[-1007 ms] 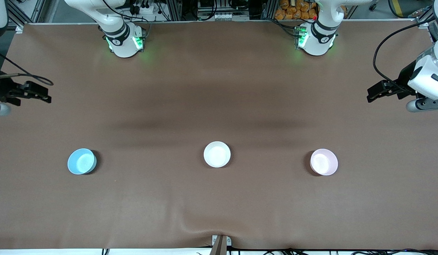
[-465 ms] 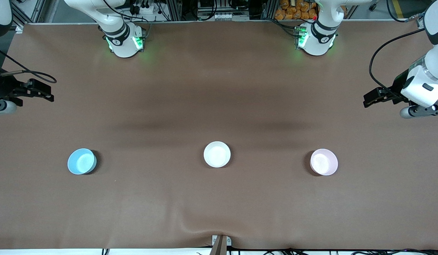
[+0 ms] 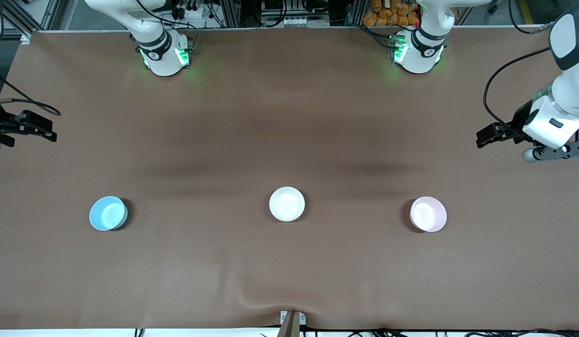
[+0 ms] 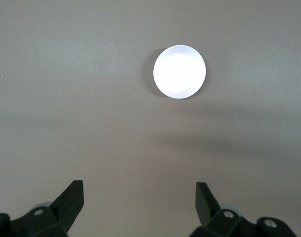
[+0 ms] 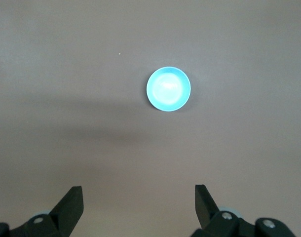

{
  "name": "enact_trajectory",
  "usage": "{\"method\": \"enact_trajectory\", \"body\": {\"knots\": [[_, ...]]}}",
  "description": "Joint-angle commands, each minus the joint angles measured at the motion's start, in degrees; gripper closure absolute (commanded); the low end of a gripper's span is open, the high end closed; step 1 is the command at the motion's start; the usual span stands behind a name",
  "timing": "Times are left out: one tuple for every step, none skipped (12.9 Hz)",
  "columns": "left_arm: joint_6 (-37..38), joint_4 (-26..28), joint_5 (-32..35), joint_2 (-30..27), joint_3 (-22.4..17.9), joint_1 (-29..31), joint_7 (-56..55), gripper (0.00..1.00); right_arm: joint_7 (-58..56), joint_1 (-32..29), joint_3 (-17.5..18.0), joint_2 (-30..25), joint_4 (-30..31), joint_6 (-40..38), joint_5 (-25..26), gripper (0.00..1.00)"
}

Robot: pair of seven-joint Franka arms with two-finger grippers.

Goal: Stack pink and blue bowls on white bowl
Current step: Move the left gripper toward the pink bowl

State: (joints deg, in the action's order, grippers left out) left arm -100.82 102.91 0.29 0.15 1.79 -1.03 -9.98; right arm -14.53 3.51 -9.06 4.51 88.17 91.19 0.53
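Overhead, three bowls sit in a row on the brown desk [image 3: 289, 117]: the blue bowl [image 3: 108, 213] toward the right arm's end, the white bowl [image 3: 286, 203] in the middle, the pink bowl [image 3: 428, 214] toward the left arm's end, all well apart and none stacked yet. The right gripper [image 3: 25, 124] hangs at one edge of the desk and the left gripper [image 3: 497, 133] at the other, both high and holding nothing; the right one is partly cut off by the frame. Through the left wrist view the fingers [image 4: 71, 197] stand wide apart, and the bowl [image 4: 179, 71] below looks washed out to white — its pink is hard to make out. Through the right wrist view the fingers [image 5: 71, 200] are likewise spread, with the blue bowl in plain sight. Likely risks: a thin rim slipping from a pinch, or a bowl dropped off-centre and tipping the white one — both arms converging there could also clash.
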Motion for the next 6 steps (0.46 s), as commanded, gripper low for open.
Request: {"method": "enact_trajectory", "body": {"knots": [[-2.09,2.11,0.24,-0.85,0.14,0.51,0.93,0.0,-2.35,1.67,-0.08,1.03,-1.6,0.12,0.96,0.0],[-2.36,2.2,0.24,-0.68,0.23,0.85,2.06,0.0,-2.43,1.42,-0.08,1.03,-1.43,-0.31,0.88,0.0],[-2.71,2.2,0.15,-0.5,0.23,1.29,3.55,0.0,-2.61,1.5,-0.08,1.03,-1.43,-0.32,0.88,0.0],[-3.58,2.64,0.06,-0.15,0.23,1.64,4.17,0.0,-2.61,1.5,-0.08,1.12,-1.43,-0.32,0.96,0.0],[-4.63,3.34,0.06,-0.15,0.23,1.65,4.18,0.0,-2.52,1.77,-0.08,1.38,-1.34,-0.32,0.96,0.0],[-5.86,4.13,0.06,-0.15,0.23,1.74,4.27,0.0,-2.52,1.85,-0.08,1.47,-1.34,-0.32,0.96,0.0]]}}
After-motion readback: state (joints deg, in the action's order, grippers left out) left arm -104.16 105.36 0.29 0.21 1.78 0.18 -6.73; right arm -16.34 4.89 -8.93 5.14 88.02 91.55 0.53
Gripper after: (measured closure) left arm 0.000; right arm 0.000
